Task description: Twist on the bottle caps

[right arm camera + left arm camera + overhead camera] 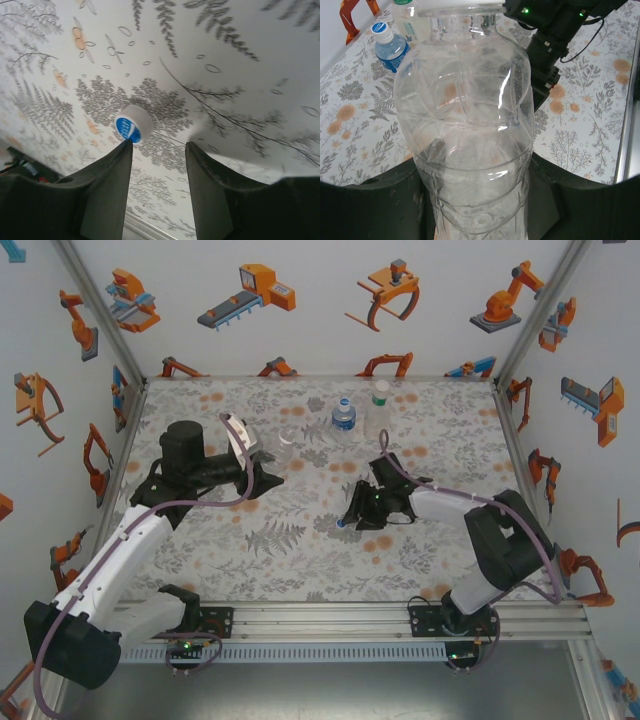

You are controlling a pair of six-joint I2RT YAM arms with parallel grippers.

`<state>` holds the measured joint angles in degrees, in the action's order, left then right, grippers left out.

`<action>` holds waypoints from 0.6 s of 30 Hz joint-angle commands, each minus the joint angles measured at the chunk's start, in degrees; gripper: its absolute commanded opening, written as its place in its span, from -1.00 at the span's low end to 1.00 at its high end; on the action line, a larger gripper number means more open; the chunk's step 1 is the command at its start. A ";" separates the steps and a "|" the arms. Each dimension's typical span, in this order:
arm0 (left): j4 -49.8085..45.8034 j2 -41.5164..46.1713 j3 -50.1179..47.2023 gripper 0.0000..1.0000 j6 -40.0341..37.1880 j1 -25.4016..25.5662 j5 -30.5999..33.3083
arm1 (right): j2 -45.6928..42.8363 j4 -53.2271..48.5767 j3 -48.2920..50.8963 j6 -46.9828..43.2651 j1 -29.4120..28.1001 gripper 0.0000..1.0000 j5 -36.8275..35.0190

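- Squeezing the clear bottle point(470, 125) with the left claw point(476, 220), shut tight on the bottle's lower part, at the bottom of the left wrist view.
- Holding that bottle upright above the mat point(270, 540), left of the middle in the top view.
- Standing side by side near the top middle of the top view: the blue bottle point(344, 420) with a white cap point(344, 402) on it, and the green bottle point(379, 412) with a green cap point(380, 386) on it.
- Hanging low over the mat with the right claw point(160, 150), right of the middle in the top view, open part way and gripping nothing.
- Lying flat on the mat, left of the middle in the right wrist view: the loose cap point(131, 125), white with a blue top.
- Sitting right at the tip of the left-hand finger point(107, 190) in that view, outside the gap; touching it or not, cannot tell.
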<state>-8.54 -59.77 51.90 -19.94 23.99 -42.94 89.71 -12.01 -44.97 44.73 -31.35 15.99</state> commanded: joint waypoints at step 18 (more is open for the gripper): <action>1.14 0.43 -0.04 -1.00 -1.06 0.11 -1.36 | 6.91 -8.03 -14.74 -23.10 -15.08 -0.06 -19.32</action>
<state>-8.54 -59.81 51.90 -19.97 23.99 -42.94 94.94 -18.85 -58.02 23.53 -45.34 -1.87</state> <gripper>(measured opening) 0.537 0.468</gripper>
